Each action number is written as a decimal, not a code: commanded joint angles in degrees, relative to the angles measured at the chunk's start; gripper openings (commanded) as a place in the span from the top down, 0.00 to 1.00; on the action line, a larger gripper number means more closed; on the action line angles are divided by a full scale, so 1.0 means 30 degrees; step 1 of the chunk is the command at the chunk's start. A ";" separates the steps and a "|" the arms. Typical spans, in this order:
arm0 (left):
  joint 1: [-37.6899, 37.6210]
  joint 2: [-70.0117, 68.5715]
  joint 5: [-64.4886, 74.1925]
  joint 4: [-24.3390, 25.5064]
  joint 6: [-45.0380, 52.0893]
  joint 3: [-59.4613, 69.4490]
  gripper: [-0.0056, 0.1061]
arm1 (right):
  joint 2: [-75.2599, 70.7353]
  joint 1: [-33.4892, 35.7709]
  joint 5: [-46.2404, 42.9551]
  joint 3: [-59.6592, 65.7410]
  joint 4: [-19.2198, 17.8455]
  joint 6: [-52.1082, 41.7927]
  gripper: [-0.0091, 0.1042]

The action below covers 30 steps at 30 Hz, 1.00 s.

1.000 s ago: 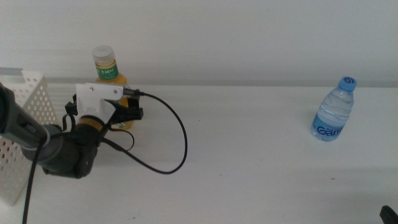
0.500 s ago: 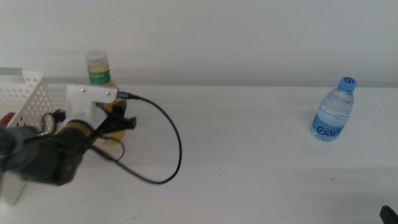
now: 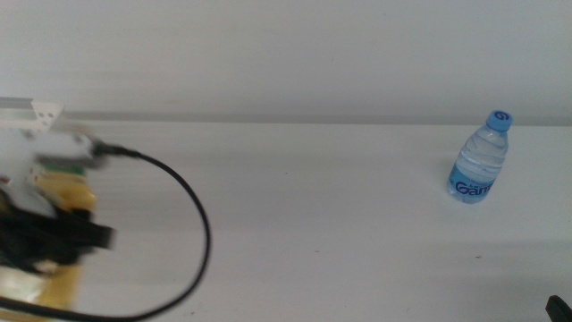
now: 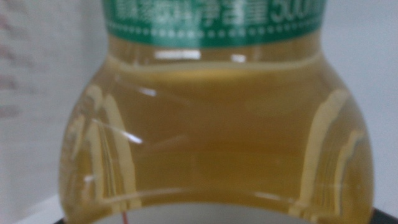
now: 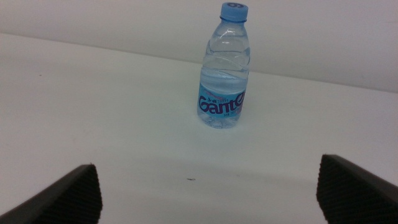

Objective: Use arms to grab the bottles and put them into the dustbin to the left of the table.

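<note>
Filling the left wrist view, juice bottle [image 4: 214,124] sits gripped; right gripper [image 5: 208,186] gapes.

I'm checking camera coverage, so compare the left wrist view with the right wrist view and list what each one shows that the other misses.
Of the two, only the left wrist view shows the yellow juice bottle, filling the picture, with its green label band at the top. The left hand's own jaws are barely visible there.

Of the two, only the right wrist view shows the clear water bottle with its blue cap, standing upright, and the right hand open, well short of it.

The left view shows only a little of the white table, the right view much of it.
</note>
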 commanded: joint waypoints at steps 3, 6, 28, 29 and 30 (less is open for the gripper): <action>0.2520 -0.0390 0.6325 -0.0024 0.4929 -0.4952 0.97 | -0.0743 -0.0125 -0.0180 0.0813 -0.0050 -0.0039 0.11; 0.5244 0.1190 0.7592 -0.0235 0.7730 -0.7785 0.97 | -0.0743 -0.0125 -0.0180 0.0813 -0.0050 -0.0039 0.11; 1.1575 1.2719 0.9363 -0.5383 1.4802 -1.5007 0.96 | -0.0743 -0.0125 -0.0180 0.0813 -0.0050 -0.0039 0.11; 1.1575 1.2743 0.9324 -0.5383 1.4802 -1.5007 0.95 | -0.0743 -0.0125 -0.0180 0.0813 -0.0050 -0.0039 0.11; 1.1575 1.2830 0.9253 -0.5417 1.4918 -1.5007 0.93 | -0.0743 -0.0125 -0.0180 0.0813 -0.0050 -0.0039 0.11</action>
